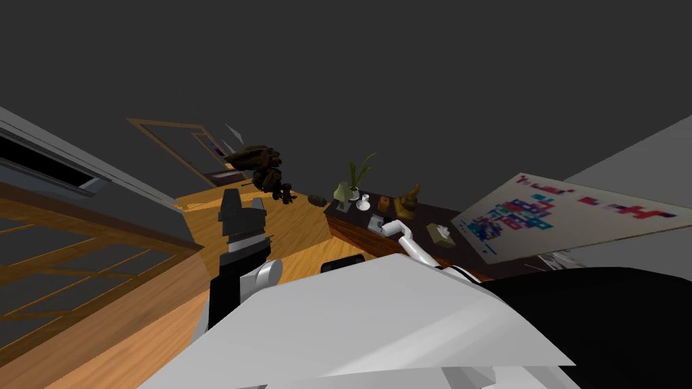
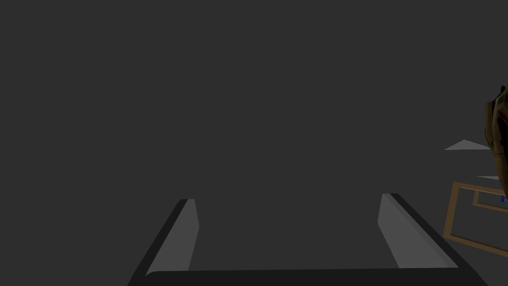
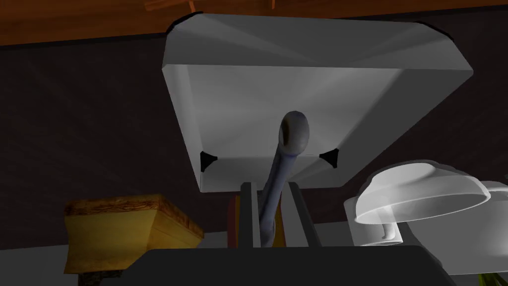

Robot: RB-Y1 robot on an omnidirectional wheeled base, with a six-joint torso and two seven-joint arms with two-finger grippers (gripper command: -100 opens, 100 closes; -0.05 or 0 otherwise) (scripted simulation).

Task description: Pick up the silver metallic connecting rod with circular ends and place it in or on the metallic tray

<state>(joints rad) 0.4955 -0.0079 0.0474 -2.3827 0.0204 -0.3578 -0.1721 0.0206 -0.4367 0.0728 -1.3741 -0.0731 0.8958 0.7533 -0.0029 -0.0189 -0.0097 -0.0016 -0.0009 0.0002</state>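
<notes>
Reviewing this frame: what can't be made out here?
- Lower end of the rod: right wrist view, hidden between the right hand's fingers.
- Whether rod touches tray: same view, looking along the rod hides any gap.
- Yellowish box: partly hidden in that view by the hand's dark body.

- The rod [image 3: 292, 131] passes between the right pincer's [image 3: 270, 188] fingers, and its near end is hidden behind the pincer's dark body.
- A red-orange thing [image 3: 231, 223] behind those fingers is mostly covered, so I cannot tell what it is.
- The white bowl [image 3: 421, 193] beside the pincer is cut by the picture's edge.
- The yellow box [image 3: 124, 228] on the pincer's other side loses a corner behind the body.
- Beside the left pincer [image 2: 287, 213], a brown shape [image 2: 498, 139] and a wooden frame [image 2: 461, 218] are cut off.
</notes>
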